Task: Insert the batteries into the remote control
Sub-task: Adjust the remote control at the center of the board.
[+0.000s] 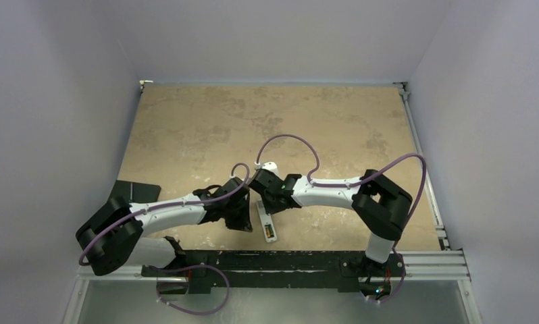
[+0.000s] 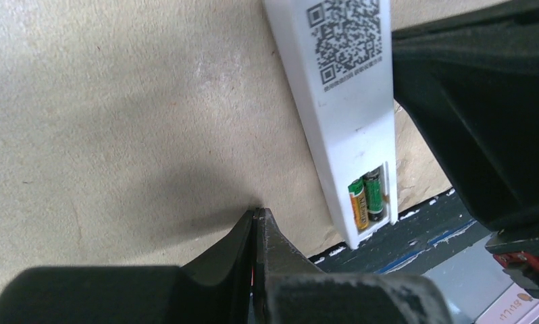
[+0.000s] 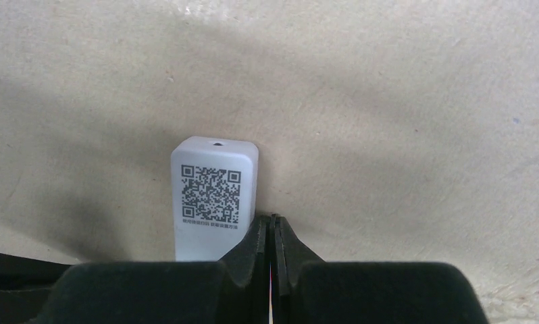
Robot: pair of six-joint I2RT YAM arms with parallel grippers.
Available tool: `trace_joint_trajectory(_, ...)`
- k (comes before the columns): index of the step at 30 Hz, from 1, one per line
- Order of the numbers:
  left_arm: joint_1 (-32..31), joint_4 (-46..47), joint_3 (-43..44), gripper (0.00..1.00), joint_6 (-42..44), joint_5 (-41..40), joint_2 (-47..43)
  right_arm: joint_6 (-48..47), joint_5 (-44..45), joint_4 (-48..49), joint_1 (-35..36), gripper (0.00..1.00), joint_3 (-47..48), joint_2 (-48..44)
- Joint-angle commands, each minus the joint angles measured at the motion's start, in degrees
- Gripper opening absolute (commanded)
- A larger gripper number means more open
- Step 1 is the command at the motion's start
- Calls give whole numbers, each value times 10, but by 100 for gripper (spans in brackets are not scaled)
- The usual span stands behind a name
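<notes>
Tan tabletop (image 3: 402,101), QR-labelled remote control (image 3: 213,199)

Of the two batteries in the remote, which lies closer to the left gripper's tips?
The gold-yellow battery: it sits in the remote control recess on the side facing the left gripper, with the dark greenish-black battery beyond it.
</notes>
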Motion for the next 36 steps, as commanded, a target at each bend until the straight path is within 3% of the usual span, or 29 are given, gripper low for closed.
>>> trace_joint_trajectory(1, -4, -18, -9, 0, -14, -22, -28, -27, -13, 50, -9, 0, 24, 21)
trace_joint_trajectory(8, -4, -34, -10, 0, -25, -39, -55, -45, -20, 45, -14, 0, 45, 32)
trace_joint_trajectory(15, -4, -54, -10, 0, -32, -53, -87, -92, -32, 42, -91, 0, 37, -23)
trace_joint_trajectory(22, -4, -58, -8, 0, -31, -59, -92, -150, 12, 10, -118, 32, 49, -58)
trace_joint_trajectory(32, -4, -51, -1, 3, -17, -52, -74, -238, 22, -21, -165, 63, 43, -87)
trace_joint_trajectory(36, -4, -49, 2, 4, -12, -50, -67, -262, -2, -26, -194, 70, 40, -88)
